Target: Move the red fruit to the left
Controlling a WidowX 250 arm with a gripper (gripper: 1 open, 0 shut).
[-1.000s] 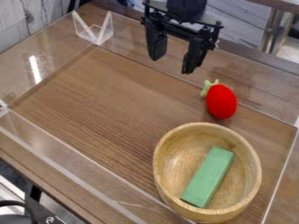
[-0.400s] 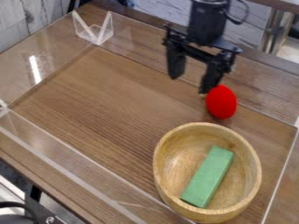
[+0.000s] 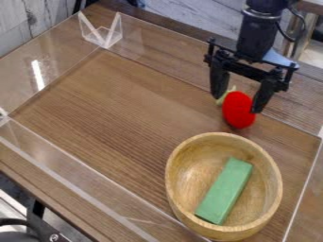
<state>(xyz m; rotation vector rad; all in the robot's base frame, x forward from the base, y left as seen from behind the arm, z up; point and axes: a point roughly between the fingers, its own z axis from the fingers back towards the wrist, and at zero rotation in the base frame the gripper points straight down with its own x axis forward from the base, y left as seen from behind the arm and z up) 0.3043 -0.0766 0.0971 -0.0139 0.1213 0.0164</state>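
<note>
The red fruit (image 3: 237, 111) is a small bright-red toy strawberry lying on the wooden table at the right, just above the bowl. My gripper (image 3: 243, 91) hangs directly over it, open, with one dark finger (image 3: 217, 81) on the fruit's left and the other on its right. The fingertips reach about the level of the fruit's top, and its green tip is mostly hidden behind them. Nothing is held.
A wooden bowl (image 3: 190, 165) sits at the front right with a green rectangular block (image 3: 226, 192) inside. Clear acrylic walls (image 3: 51, 142) fence the table, and a clear stand (image 3: 98, 31) is at the back left. Bare wood (image 3: 108, 104) stretches to the left of the fruit.
The open gripper has moved right and toward the fruit, from the back middle of the table to a spot straddling the strawberry. The fruit, bowl and block have not moved.
</note>
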